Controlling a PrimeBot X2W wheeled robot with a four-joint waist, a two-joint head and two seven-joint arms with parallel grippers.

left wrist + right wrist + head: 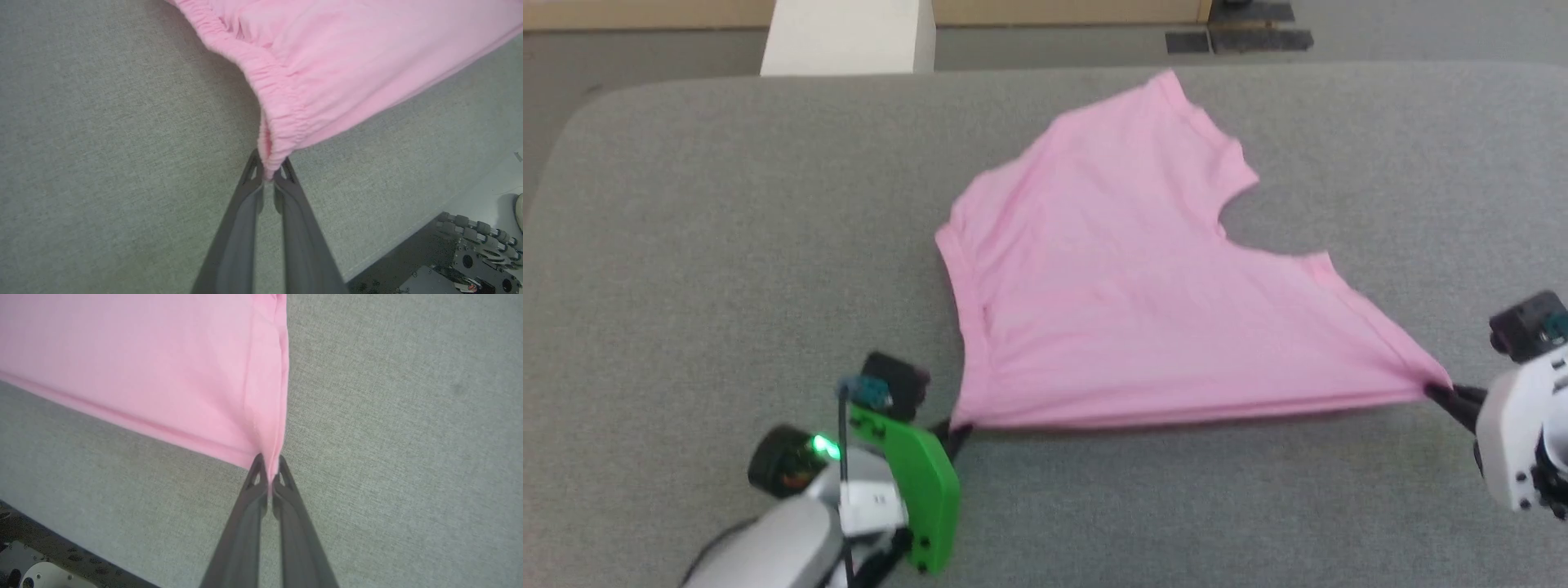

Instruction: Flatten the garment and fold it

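Holding one pink garment (1111, 278) taut, the left claw (954, 431) and right claw (1437, 391) each clamp one corner

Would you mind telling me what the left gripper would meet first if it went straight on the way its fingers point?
The garment itself: the left gripper is shut on its gathered waistband corner, so going straight on would push into that pink fabric, probably bunching it on the table.

Item: bright pink shorts (1111, 286), gathered elastic waistband (278, 102).
Pose: spread nearly flat, near edge pulled taut.
Place: stretched between left gripper (952, 431), pinching the waistband corner, and right gripper (1441, 392), pinching a leg-hem corner.
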